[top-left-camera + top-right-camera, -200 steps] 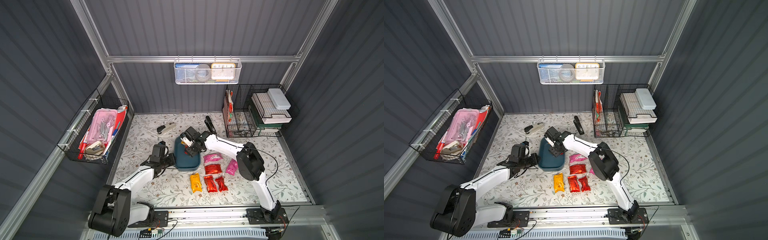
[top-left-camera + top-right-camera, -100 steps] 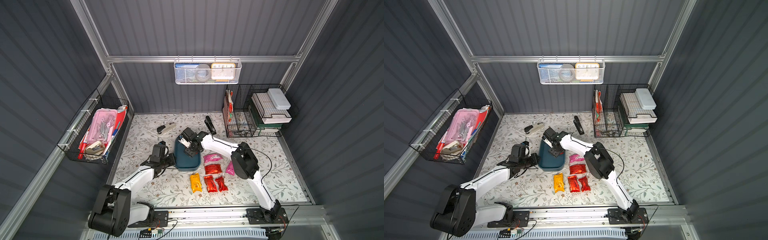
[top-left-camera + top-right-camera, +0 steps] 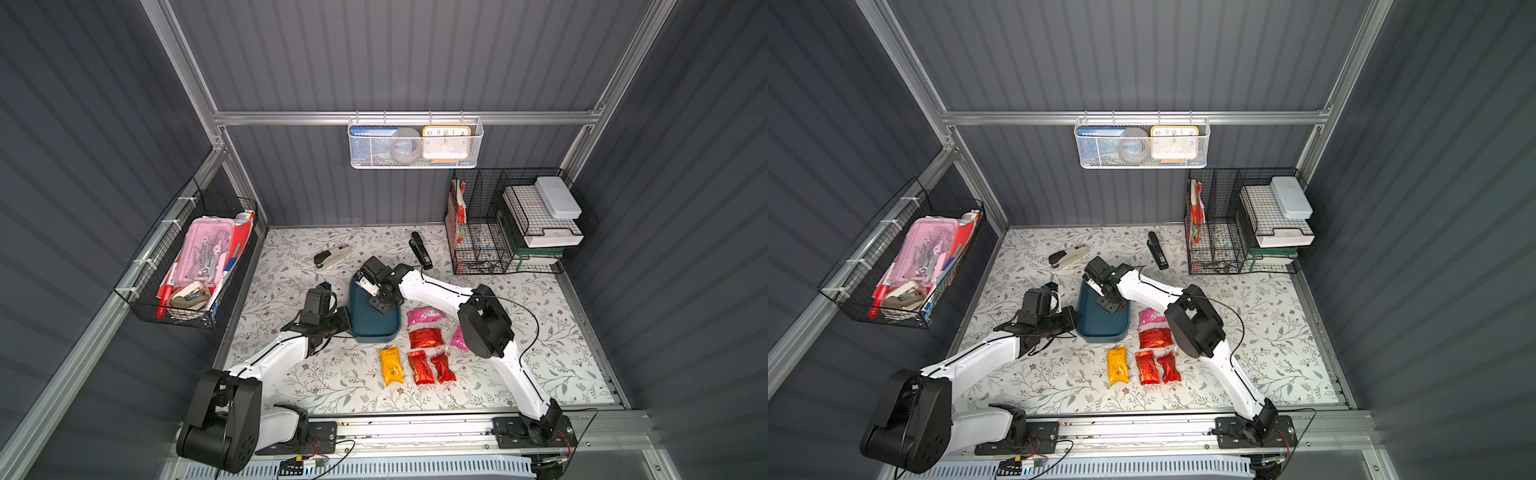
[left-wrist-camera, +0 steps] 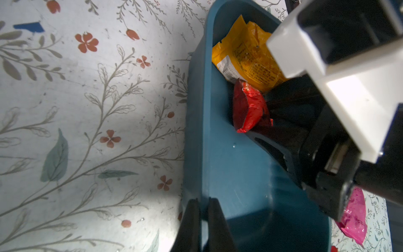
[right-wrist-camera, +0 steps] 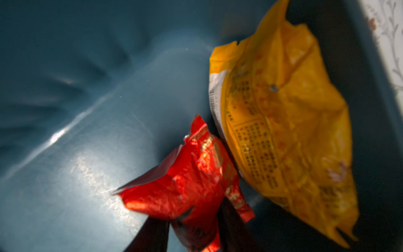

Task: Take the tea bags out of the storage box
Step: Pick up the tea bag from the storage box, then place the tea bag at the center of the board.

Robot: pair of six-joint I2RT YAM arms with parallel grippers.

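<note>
The teal storage box (image 3: pixel 370 322) lies mid-table. My left gripper (image 4: pixel 202 201) is shut on the rim of its left wall (image 4: pixel 196 131). My right gripper (image 5: pixel 194 218) reaches down inside the box, its two dark fingers closed on a red tea bag (image 5: pixel 192 174), which tilts up off the box floor (image 5: pixel 87 109). An orange tea bag (image 5: pixel 283 120) lies beside it against the far wall. Several more tea bags lie on the table in front and to the right of the box: pink (image 3: pixel 424 316), red (image 3: pixel 424 338), orange (image 3: pixel 391 365), and two small red ones (image 3: pixel 420 367).
A beige stapler (image 3: pixel 332 255) and a black stapler (image 3: pixel 420 249) lie behind the box. A black wire rack (image 3: pixel 478 232) stands at the back right. A black basket (image 3: pixel 195 266) hangs on the left wall, a white mesh basket (image 3: pixel 415 143) on the back rail.
My right gripper's jaws have narrowed onto the red tea bag inside the box, and its arm has shifted slightly left. The left arm has not moved.
</note>
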